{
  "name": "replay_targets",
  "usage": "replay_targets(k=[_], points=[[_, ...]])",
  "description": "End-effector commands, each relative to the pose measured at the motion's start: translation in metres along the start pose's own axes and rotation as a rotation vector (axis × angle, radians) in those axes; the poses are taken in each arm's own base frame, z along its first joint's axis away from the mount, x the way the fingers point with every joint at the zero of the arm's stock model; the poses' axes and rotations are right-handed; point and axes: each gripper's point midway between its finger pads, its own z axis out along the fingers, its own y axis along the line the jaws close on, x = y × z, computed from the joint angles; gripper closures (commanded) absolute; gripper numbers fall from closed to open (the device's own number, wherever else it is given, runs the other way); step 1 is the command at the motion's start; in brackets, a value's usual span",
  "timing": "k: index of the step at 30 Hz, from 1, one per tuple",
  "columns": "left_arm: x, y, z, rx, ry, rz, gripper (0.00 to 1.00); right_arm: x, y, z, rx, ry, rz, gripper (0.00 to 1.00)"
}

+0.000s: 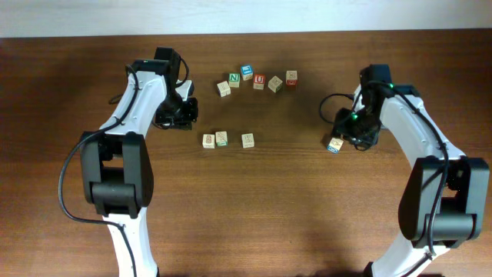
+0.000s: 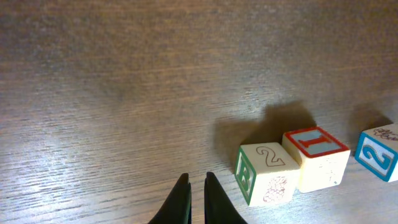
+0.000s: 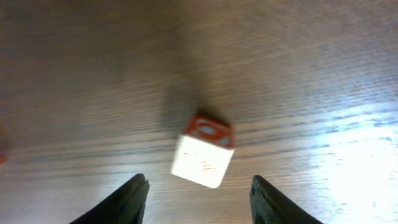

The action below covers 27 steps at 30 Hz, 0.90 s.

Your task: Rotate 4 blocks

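Only right wrist view shows red on the block (image 3: 203,163).

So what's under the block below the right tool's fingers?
Just the wooden table. The block sits on it, below the open fingers of the right tool, touching neither. Its bottom face is hidden against the wood.

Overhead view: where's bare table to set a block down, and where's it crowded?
Free: the wide front strip of table below the row of three blocks; also the gap between that row and the lone block at right. Crowded: the arc of six blocks up top.
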Motion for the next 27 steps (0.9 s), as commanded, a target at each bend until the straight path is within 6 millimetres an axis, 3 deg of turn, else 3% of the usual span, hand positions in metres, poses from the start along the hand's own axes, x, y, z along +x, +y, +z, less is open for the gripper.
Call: replay_targets(k=[1,4,7,11,16,18,21,27], points=[[0.007,0.004,0.013,-0.013,0.022,-0.032,0.94,0.004,-0.006,0.016,0.009,-0.003,0.013,0.44],[0.005,0.000,0.014,-0.012,0.016,-0.019,0.94,0.001,-0.002,0.028,0.004,-0.013,0.029,0.45],[0.005,-0.010,0.016,-0.020,0.011,0.010,0.94,0.008,0.015,0.044,0.004,0.012,-0.015,0.59],[0.005,-0.009,0.016,-0.041,0.010,0.014,0.94,0.016,0.029,0.053,0.012,0.026,-0.008,0.66],[0.006,-0.014,0.017,-0.040,0.012,0.015,0.94,0.016,0.086,0.058,-0.101,-0.025,-0.062,0.72],[0.006,-0.015,0.017,-0.040,0.012,0.017,0.94,0.020,0.124,0.061,-0.147,-0.073,-0.134,0.71],[0.011,-0.015,0.021,-0.039,0.026,0.014,0.94,0.028,0.162,0.063,-0.162,-0.140,-0.236,0.71],[0.030,-0.037,0.050,0.037,0.065,0.030,0.97,0.033,0.169,0.066,-0.119,-0.169,-0.274,0.71]])
